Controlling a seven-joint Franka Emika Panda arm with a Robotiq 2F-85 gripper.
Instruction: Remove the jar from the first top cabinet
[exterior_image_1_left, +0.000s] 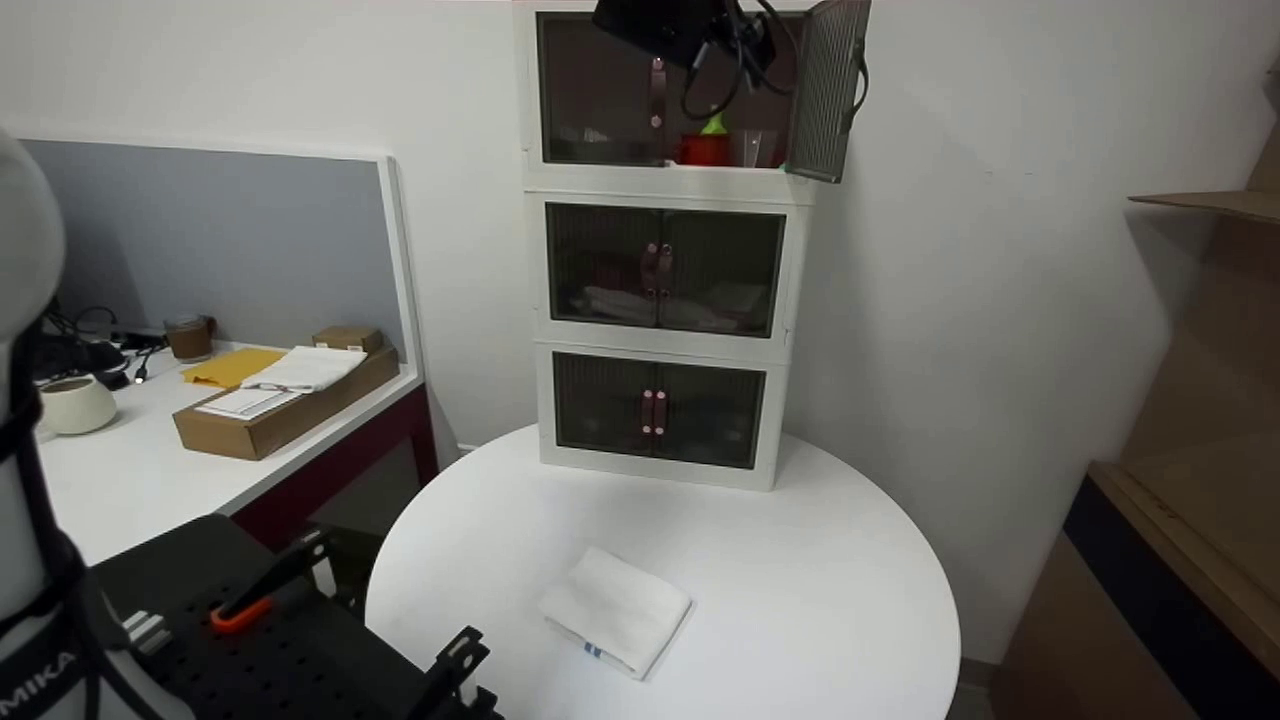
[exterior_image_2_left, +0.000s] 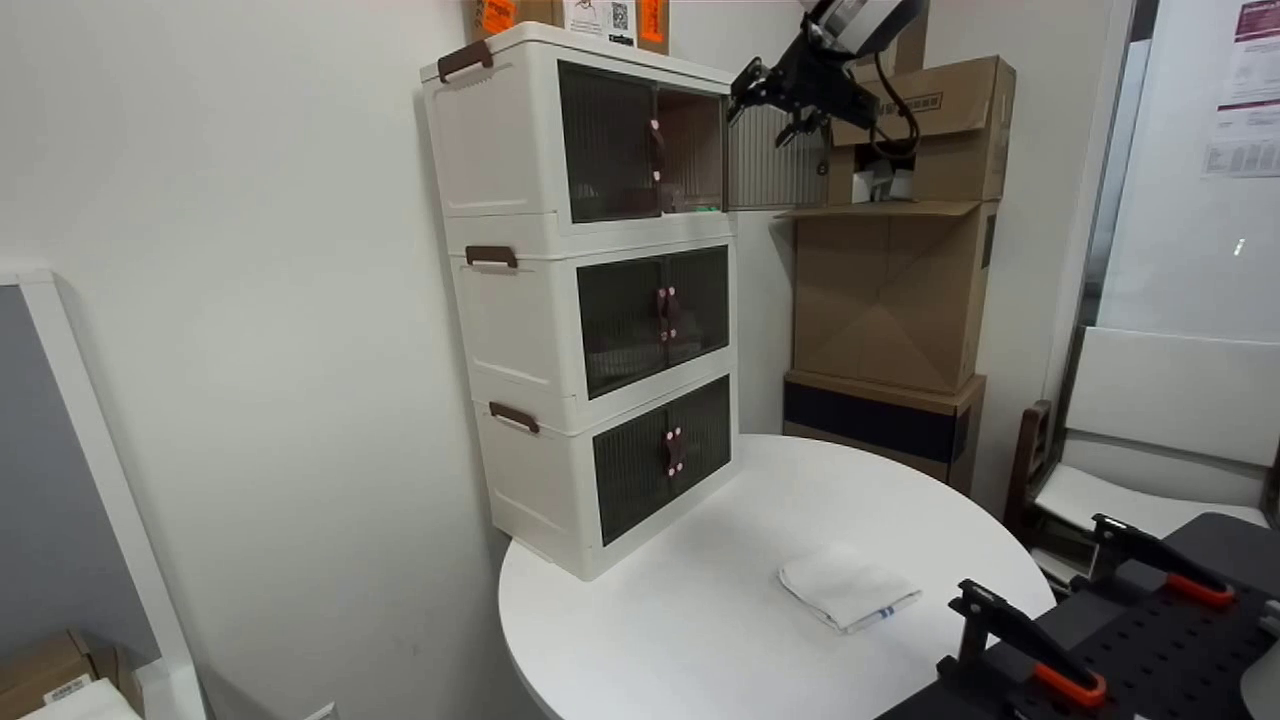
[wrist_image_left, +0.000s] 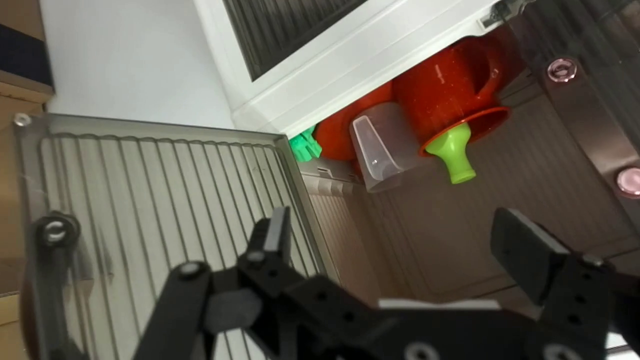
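The jar (wrist_image_left: 385, 145), whitish and see-through, stands inside the first top cabinet (wrist_image_left: 310, 116), close beside a red mug (wrist_image_left: 435, 95). The jar also shows in an exterior view (exterior_image_1_left: 752, 148), right of the mug. The first top cabinet is the uppermost white unit in both exterior views (exterior_image_1_left: 600, 178) (exterior_image_2_left: 490, 150). One of its smoky doors (wrist_image_left: 165, 200) is swung open; the other (exterior_image_1_left: 600, 90) is shut. My gripper (wrist_image_left: 391, 222) is open and empty, in front of the opening and apart from the jar. It also shows beside the open door in an exterior view (exterior_image_2_left: 766, 110).
A lime-green item (wrist_image_left: 454, 150) sticks out of the mug. A red item (wrist_image_left: 337, 132) and a green item (wrist_image_left: 305, 145) lie beside the jar. Two like units are below. A folded white cloth (exterior_image_1_left: 615, 610) lies on the round table (exterior_image_1_left: 820, 600). Cardboard boxes (exterior_image_2_left: 880, 300) stand beyond.
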